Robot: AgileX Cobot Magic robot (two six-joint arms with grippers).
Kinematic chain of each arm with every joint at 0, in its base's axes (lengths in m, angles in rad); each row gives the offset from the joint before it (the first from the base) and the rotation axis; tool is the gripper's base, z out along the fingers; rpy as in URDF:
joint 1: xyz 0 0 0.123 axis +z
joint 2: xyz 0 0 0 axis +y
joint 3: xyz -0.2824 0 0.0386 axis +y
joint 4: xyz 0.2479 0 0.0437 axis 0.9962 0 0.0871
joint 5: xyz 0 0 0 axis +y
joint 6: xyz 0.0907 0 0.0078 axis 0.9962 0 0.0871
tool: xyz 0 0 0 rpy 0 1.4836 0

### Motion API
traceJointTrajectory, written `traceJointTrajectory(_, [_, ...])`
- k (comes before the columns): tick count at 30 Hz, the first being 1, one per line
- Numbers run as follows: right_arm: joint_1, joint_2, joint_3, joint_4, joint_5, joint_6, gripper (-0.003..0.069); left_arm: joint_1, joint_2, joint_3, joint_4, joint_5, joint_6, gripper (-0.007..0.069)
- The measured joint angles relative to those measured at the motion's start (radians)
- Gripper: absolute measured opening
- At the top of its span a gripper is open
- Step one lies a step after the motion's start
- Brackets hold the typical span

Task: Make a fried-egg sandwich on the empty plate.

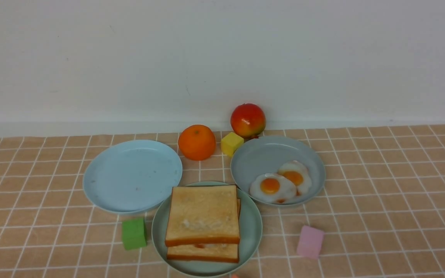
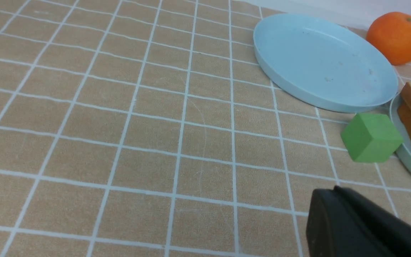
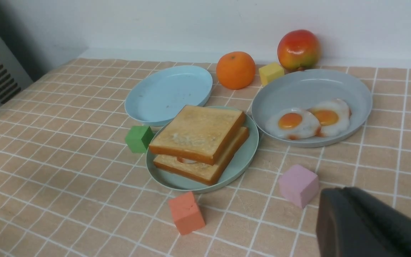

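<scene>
The mint-green plate [image 1: 254, 227] sits at the near middle of the table and carries the fried-egg sandwich. Its top toast slice [image 1: 202, 214] lies on a lower slice [image 1: 203, 251], and a sliver of egg [image 3: 186, 161] peeks out between them. My left gripper [image 2: 335, 188] hovers over bare cloth left of the green cube, its black jaws pressed together on nothing. My right gripper [image 3: 344, 190] is near the pink cube, jaws together and empty. Neither arm shows in the front view.
A sky-blue plate [image 1: 131, 175] lies bare at the left. A grey-blue plate [image 1: 276, 154] at the right holds two fried eggs [image 1: 272, 188]. Behind are an orange [image 1: 196, 142], a yellow cube [image 1: 231, 143] and a red fruit [image 1: 247, 120]. Green [image 1: 133, 233], pink [image 1: 310, 241] and orange [image 3: 186, 212] cubes ring the sandwich plate.
</scene>
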Motion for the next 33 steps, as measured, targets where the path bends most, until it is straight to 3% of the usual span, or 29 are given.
traceJointTrajectory(22, [-0.008, 0.000, 0.000, 0.000, 0.000, 0.000, 0.0043, 0.000, 0.000, 0.000, 0.001, -0.002, -0.003, 0.0000])
traceJointTrajectory(33, [-0.226, -0.093, 0.085, -0.083, -0.068, 0.000, 0.0051, 0.000, 0.000, 0.000, 0.001, -0.003, -0.004, 0.0000])
